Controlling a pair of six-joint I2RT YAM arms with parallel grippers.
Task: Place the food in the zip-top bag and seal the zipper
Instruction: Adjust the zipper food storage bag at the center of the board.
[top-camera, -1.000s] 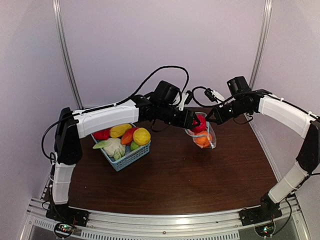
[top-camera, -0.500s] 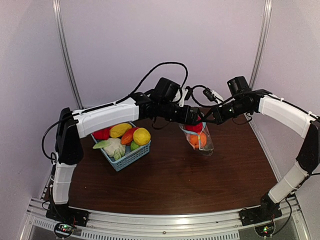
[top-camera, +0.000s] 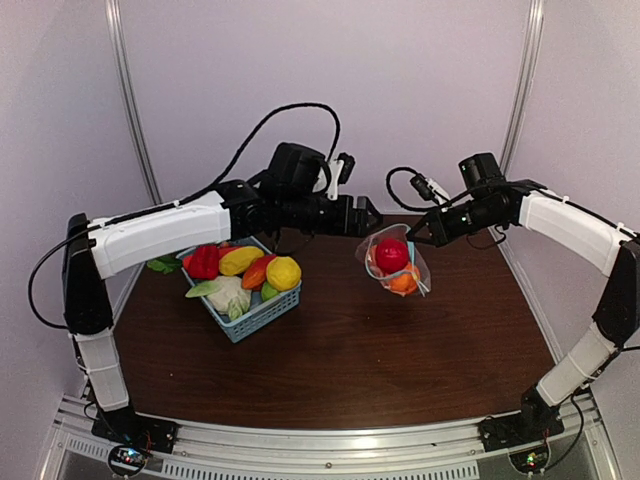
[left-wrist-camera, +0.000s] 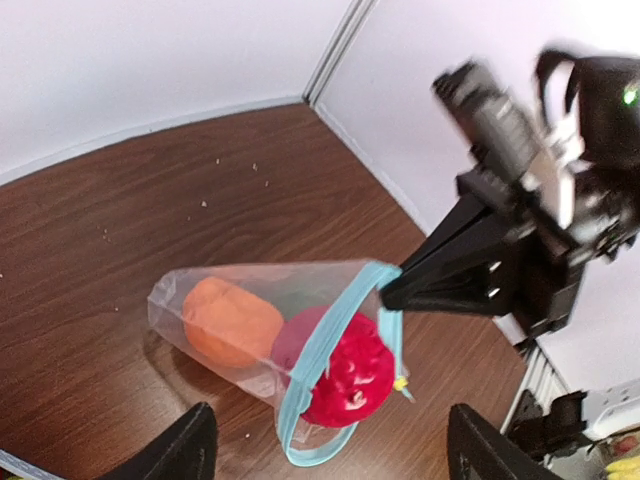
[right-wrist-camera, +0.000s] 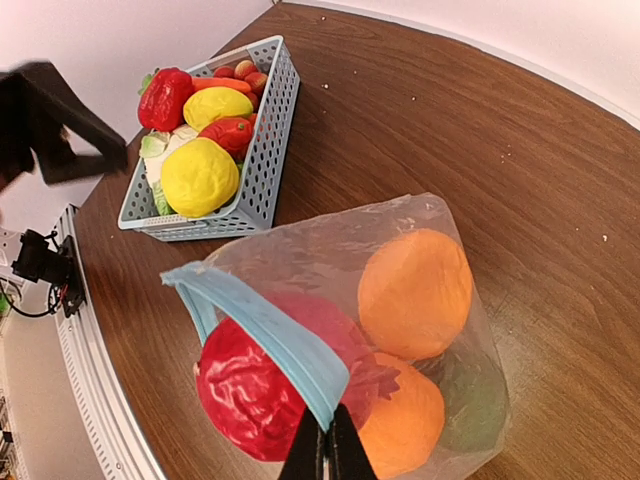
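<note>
The clear zip-top bag (top-camera: 420, 272) hangs above the table, right of centre. My right gripper (top-camera: 413, 237) is shut on its light-blue zipper strip (right-wrist-camera: 268, 332), pinching it at the fingertips (right-wrist-camera: 325, 447). A red fruit (right-wrist-camera: 240, 392) sits at the bag's open mouth, half out of it. Two orange fruits (right-wrist-camera: 415, 290) and something green lie deeper inside. My left gripper (top-camera: 366, 214) is open and empty, left of the bag and a little above it. In its wrist view the bag (left-wrist-camera: 250, 295) and red fruit (left-wrist-camera: 345, 372) lie ahead of its spread fingers (left-wrist-camera: 190, 452).
The light-blue lattice basket (top-camera: 265, 312) stands left of centre with a yellow fruit (top-camera: 283, 272), a red pepper (top-camera: 203, 262), a cabbage and other food. A green leafy piece (top-camera: 160, 264) lies beside the basket's left side. Bare table lies in front of the bag.
My left gripper has let go of the red fruit at the bag's mouth and drawn back to the left, open. The bag has swung slightly; my right gripper keeps its hold.
</note>
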